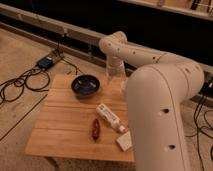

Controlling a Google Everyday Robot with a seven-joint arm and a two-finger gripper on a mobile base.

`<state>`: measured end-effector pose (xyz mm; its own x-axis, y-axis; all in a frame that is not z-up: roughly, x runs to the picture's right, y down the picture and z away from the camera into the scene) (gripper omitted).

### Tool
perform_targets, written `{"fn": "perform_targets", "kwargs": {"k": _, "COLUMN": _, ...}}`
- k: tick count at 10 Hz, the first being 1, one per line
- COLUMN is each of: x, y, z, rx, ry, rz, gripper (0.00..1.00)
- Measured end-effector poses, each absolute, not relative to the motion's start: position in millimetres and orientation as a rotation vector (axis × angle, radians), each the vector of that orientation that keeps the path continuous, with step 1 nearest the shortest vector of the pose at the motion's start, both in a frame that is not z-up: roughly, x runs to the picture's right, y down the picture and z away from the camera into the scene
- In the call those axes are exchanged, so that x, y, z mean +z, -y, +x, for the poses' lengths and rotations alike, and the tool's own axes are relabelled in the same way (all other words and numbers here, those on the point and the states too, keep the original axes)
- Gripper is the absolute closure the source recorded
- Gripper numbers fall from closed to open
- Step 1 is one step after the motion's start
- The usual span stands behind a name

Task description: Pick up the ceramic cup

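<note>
The white ceramic cup (123,87) stands at the back of the wooden table (65,125), right of the dark blue bowl (85,85). Only a pale sliver of it shows, between the arm's wrist and the big white arm segment in front. My gripper (114,80) hangs down from the wrist at the table's back edge, just left of the cup and right of the bowl. Whether it touches the cup is hidden.
A white labelled bottle (110,116) lies mid-table, with a reddish-brown object (95,129) and a small white packet (124,141) nearer the front. The large arm segment (160,115) covers the table's right side. Cables and a power box (46,62) lie on the floor at left.
</note>
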<state>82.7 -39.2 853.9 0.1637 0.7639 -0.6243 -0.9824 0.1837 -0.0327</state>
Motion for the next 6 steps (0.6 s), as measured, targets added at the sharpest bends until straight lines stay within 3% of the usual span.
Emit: {"fn": "perform_targets", "kwargs": {"k": 6, "x": 904.6, "y": 9.8, "z": 123.4, "rx": 1.364, "ry": -0.54, "rz": -0.579, "gripper": 0.35}}
